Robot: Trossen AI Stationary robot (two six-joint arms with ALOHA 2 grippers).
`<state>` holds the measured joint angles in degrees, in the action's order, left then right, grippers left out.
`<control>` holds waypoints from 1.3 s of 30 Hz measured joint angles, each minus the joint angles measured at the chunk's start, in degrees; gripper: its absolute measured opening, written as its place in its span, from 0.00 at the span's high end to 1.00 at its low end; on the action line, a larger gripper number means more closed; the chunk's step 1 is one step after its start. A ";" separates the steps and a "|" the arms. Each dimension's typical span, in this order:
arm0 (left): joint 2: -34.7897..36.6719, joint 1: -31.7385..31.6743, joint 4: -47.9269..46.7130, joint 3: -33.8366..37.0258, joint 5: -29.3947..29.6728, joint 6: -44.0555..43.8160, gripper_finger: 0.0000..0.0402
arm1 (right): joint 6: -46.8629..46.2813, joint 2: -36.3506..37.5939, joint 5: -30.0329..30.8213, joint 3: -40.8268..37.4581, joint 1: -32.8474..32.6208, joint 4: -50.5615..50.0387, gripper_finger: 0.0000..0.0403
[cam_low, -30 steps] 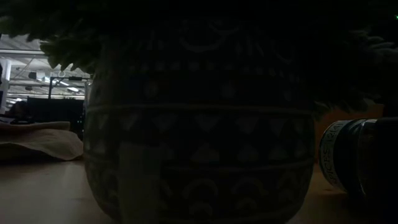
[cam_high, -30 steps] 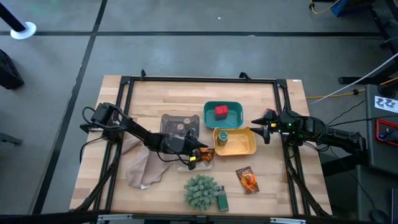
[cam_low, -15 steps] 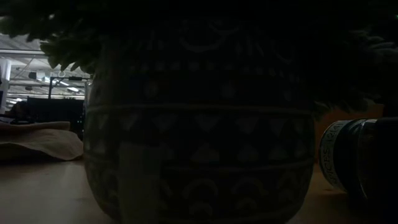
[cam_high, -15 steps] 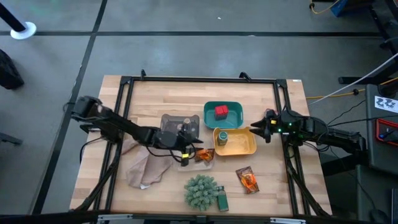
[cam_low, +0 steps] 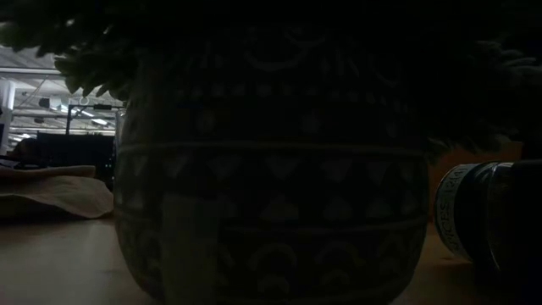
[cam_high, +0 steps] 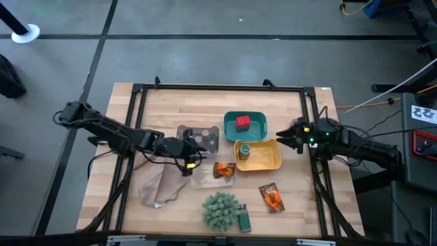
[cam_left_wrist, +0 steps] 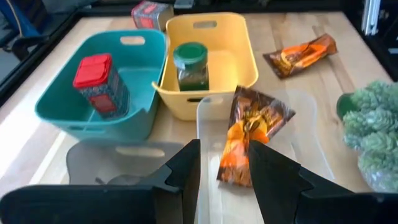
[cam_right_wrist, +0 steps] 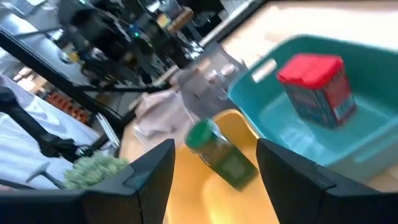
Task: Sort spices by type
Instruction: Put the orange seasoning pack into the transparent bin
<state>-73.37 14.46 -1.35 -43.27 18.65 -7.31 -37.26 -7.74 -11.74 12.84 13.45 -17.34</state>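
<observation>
We see the left hand over the table, just beside the clear tray & near the grey tray; its fingers stand a little apart w/ nothing betw. them. One orange sachet lies in the clear tray, right in front of that hand in the left wrist view. The 2nd orange sachet lies loose on the table, near the plant ball. A red tub sits in the teal tray; a green jar sits in the yellow tray. Another green jar lies on the table, touching the plant ball. Two small jars sit in the grey tray. A 2nd red tub shows beyond the trays in the left wrist view. The right hand rises at the table's right side, beside the yellow tray, fingers wide apart, empty. A cloth lies left of the clear tray.
</observation>
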 joint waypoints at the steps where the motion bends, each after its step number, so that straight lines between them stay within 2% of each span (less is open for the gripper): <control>1: 0.12 0.00 -0.69 0.00 0.04 -0.19 0.71 | -0.01 0.02 0.01 0.59 0.00 -0.02 0.44; 11: 0.27 -0.04 -3.19 0.00 0.20 -0.32 0.71 | -3.49 -0.63 0.06 4.75 0.00 0.12 0.44; 17: 1.80 -1.78 -4.78 0.00 0.24 -1.27 0.71 | -6.18 -3.75 -0.71 4.85 0.00 2.02 0.44; 25: 6.82 -5.02 -11.35 0.00 0.38 -2.15 0.71 | -6.41 -10.72 -3.32 4.83 -1.33 13.02 0.44; 28: 8.10 -5.20 -13.26 0.00 0.37 -3.21 0.71 | -6.42 -14.51 -1.89 4.84 -5.88 17.34 0.44; 31: 8.50 -5.11 -15.37 0.00 0.31 -3.36 0.71 | -6.43 -19.06 2.46 4.83 -12.64 21.80 0.44; 39: 8.55 -4.96 -18.13 0.00 0.24 -4.26 0.71 | -12.95 -32.01 21.58 4.83 -33.84 34.28 0.44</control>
<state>-64.82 9.50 -19.48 -43.27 18.90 -11.56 -50.20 -39.75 9.84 17.67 -20.39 16.95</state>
